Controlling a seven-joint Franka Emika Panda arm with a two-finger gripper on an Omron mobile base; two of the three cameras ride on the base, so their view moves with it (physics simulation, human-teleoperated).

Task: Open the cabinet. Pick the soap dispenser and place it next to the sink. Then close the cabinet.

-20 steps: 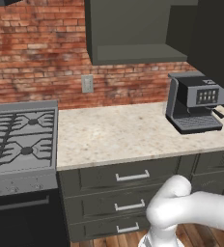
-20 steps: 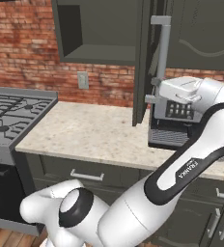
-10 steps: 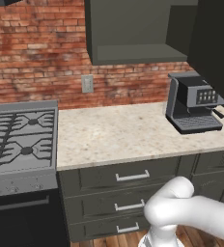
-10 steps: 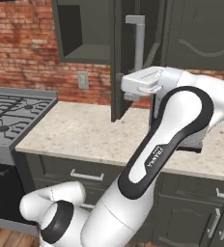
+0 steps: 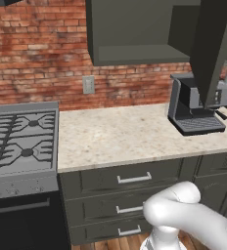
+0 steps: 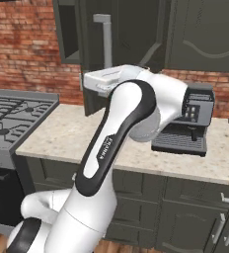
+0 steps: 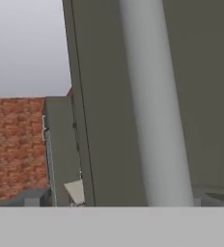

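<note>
So the cabinet [image 6: 94,59] door's swung out, gripper [image 6: 93,85] just by the handle [image 7: 155,106], jaws wide, holding nothing (presumably pushing the door shut). Can't spot the dispenser.

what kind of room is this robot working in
A rendered home kitchen, it seems: a gas stove beside a speckled stone counter, an espresso machine against the brick wall, and a dark wall cabinet overhead.

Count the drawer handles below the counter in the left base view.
3 handles, stacked under the counter: top, middle, bottom. The robot's arm hides part of the middle one and may hide others.
</note>
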